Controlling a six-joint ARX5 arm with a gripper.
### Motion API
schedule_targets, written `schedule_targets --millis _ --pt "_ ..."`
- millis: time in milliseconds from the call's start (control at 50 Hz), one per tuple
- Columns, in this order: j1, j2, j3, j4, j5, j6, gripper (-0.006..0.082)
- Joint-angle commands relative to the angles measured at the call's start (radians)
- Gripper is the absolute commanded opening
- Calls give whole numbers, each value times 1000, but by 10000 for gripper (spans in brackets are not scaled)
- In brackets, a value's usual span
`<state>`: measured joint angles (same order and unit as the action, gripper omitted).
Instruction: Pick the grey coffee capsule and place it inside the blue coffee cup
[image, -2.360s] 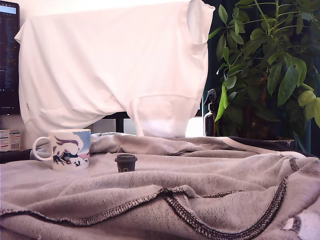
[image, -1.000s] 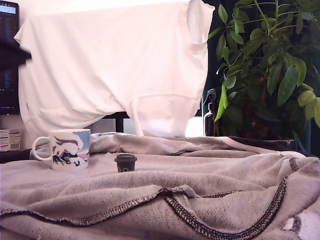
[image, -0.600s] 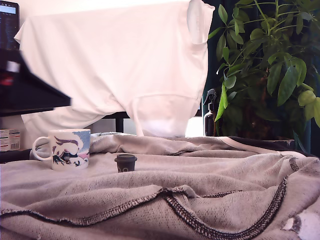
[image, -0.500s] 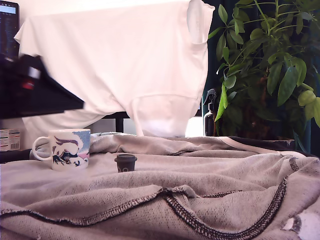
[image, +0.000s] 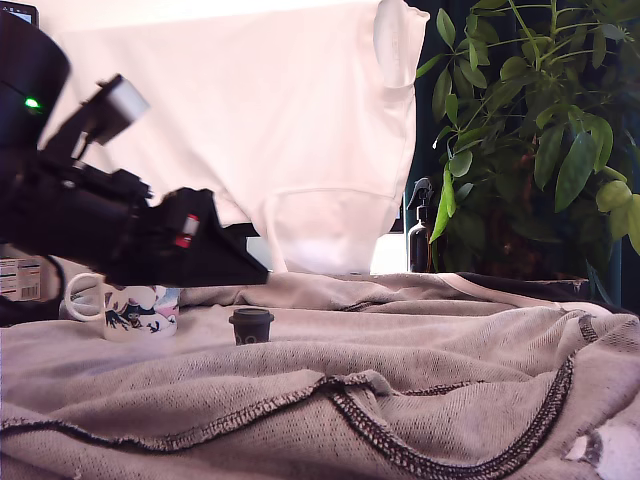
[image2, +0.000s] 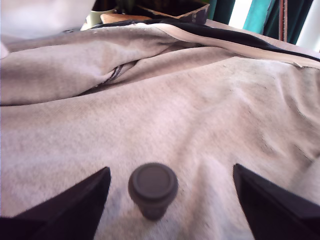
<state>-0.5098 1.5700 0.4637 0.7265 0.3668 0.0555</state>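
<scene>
Hand (image: 252, 272) open, its two dark fingers (image2: 75, 206) spread wide with nothing between them but air and cloth: it grasps nothing yet. In the wrist view the grey capsule (image2: 153, 187) sits in the gap between the fingers, closer to one than the other and touching neither. That wide spread seems meant to leave room on both sides before closing.

The capsule (image: 251, 326) stands upright on the rumpled grey cloth (image: 420, 350), flat rim up, on a fairly smooth patch between folds. Its tapered body and small size suggest the grip needs to land squarely on the sides, and the soft cloth (image2: 210, 110) beneath may give a little under pressure.

The cup (image: 140, 308) stands on the same cloth, near the capsule, toward the exterior view's left, handle pointing further left. The arm crosses in front of its upper part, so its mouth is hidden in that view.

The arm reaches in from the exterior view's left and slopes down toward the right, so the hand's tip hangs above the capsule, apart from it. The step in hand looks like the approach: the hand would have to come lower, and shift to centre the capsule, before clenching.

Behind hang a white shirt (image: 250, 120), a leafy plant (image: 540, 120) and a dark spray bottle (image: 420, 235), all well apart from the work.
</scene>
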Motion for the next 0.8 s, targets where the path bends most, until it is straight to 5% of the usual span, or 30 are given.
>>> schedule_targets --millis 0,420,680,780 --pt "-6 50 21 6 6 6 718" --pt "-6 224 163 -55 18 5 705" --pt "-6 224 222 -224 19 5 294" --pt "-6 223 242 -275 24 3 197"
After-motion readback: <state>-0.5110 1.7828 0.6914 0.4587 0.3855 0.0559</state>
